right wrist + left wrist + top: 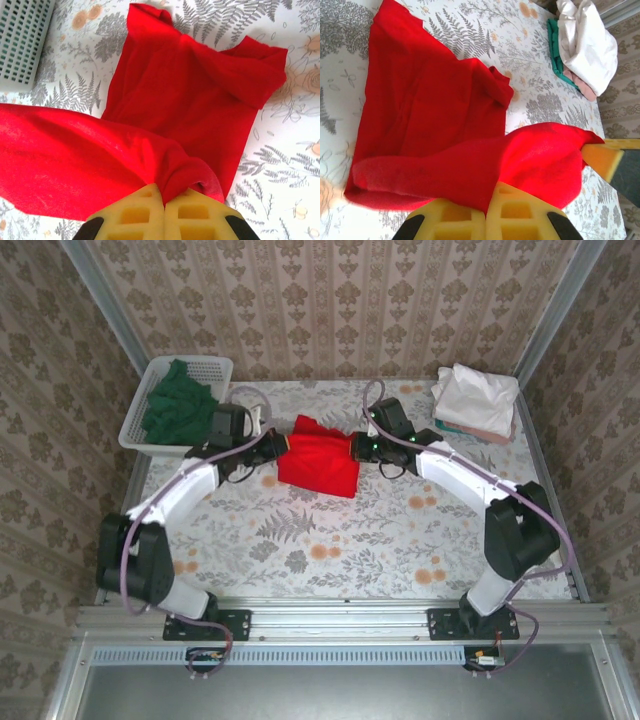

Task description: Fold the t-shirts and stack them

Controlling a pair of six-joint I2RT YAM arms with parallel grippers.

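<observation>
Left gripper (281, 446) and right gripper (356, 447) are each clenching an opposite edge of the bright red cloth t-shirt (318, 468), which is lying mid-table between them. A dark green cloth shirt (178, 408) is sitting in the white plastic mesh basket (200, 362) far left; folded white and pastel shirts (475, 400) are resting far right.

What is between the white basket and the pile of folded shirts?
The red shirt, pinched from either side by the left gripper and the right gripper; the top view shows it.
</observation>
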